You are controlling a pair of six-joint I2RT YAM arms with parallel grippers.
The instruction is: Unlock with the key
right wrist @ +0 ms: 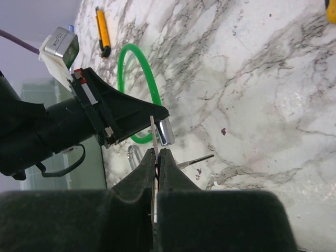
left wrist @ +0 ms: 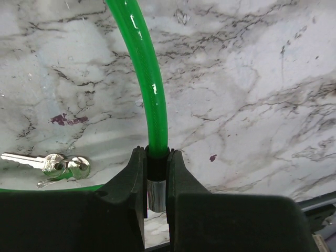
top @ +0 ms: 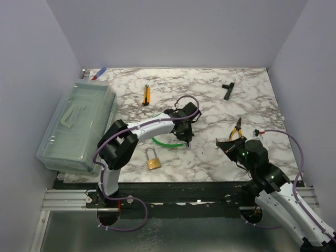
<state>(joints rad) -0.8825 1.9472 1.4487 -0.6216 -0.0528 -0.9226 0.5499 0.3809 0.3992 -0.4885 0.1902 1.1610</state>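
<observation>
Where the left hand point(left wrist: 156, 157) sits low over the marble bench point(left wrist: 252, 79), its fingers are closed tight on the metal end point(left wrist: 156, 195) of the green cable point(left wrist: 144, 68), which runs off toward twelve o'clock in the left wrist view. The key point(left wrist: 37, 161) lies flat on the bench at about nine o'clock from those fingertips. Its blade points to nine, a second small silvery piece point(left wrist: 79, 167) touches its head, and neither hand grips it.

In the top view the brass padlock point(top: 153, 159) rests at about eight o'clock from the left hand, apart from it. The right hand point(right wrist: 156, 157) is pressed shut on a thin pale strip point(right wrist: 153, 134) that stands out beyond its fingertips; what the strip is cannot be told. Yellow-handled pliers point(top: 237, 128) lie near the right hand at one o'clock, and a black T-shaped tool point(top: 227, 90) lies farther off toward twelve. A yellow knife point(top: 146, 95) lies at about ten o'clock from the left hand.
</observation>
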